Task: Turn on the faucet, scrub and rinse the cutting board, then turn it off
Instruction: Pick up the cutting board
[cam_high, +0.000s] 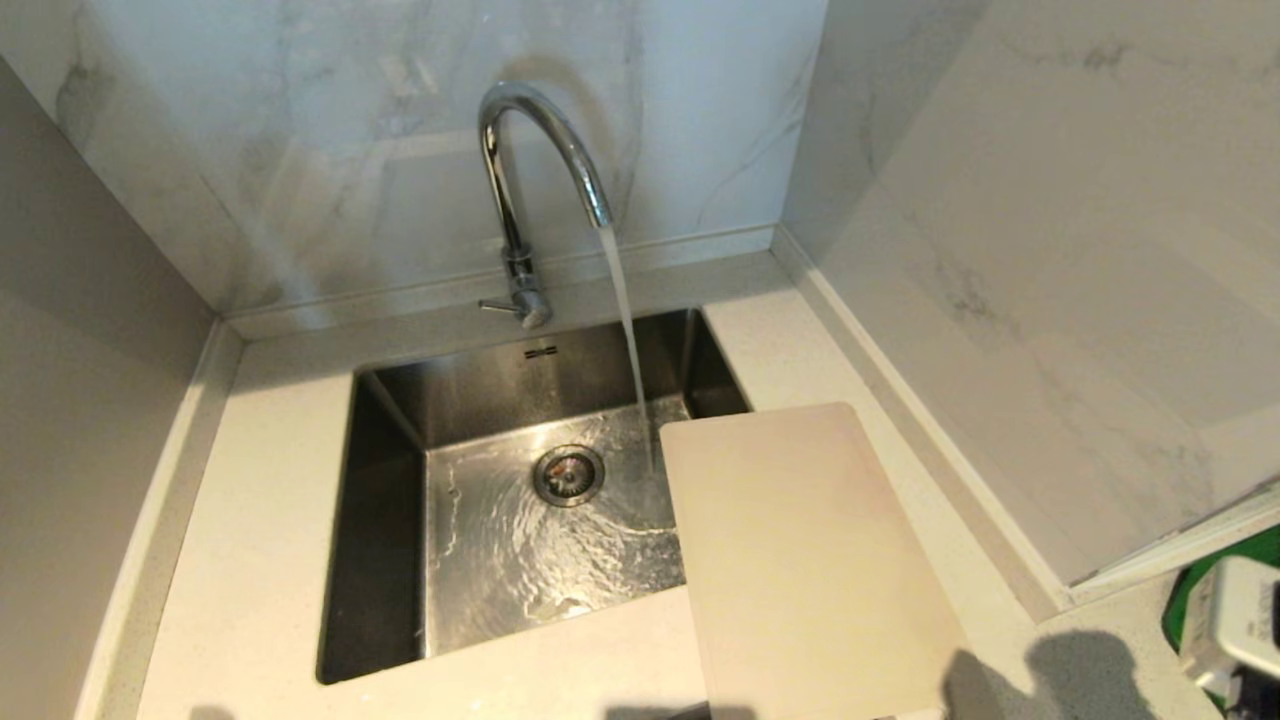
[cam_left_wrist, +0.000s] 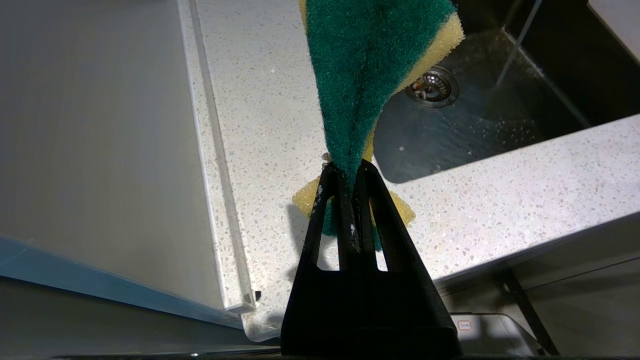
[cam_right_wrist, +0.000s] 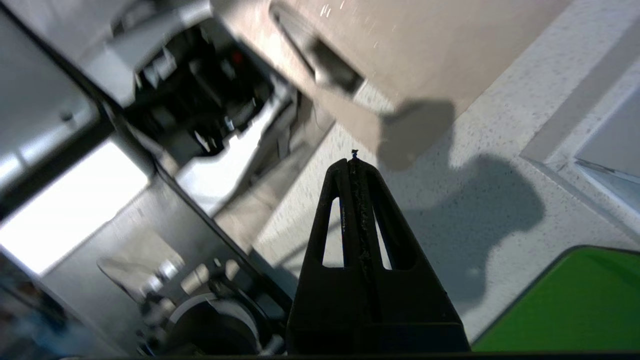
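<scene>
You lose the cutting board (cam_high: 810, 570) past the head view's bottom edge, its handle slot unseen there. The white object (cam_high: 1235, 625) at right is cropped, part of the robot's right arm.

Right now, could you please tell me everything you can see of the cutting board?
The cutting board is a large flat cream-white rectangle with rounded corners; it looks like plastic. It lies on the speckled counter to the right of the sink, its far left corner jutting over the basin, close beside the running water. The right wrist view shows an elongated handle slot near its near end, and a shadow falls across that end. Nothing grips it.
</scene>
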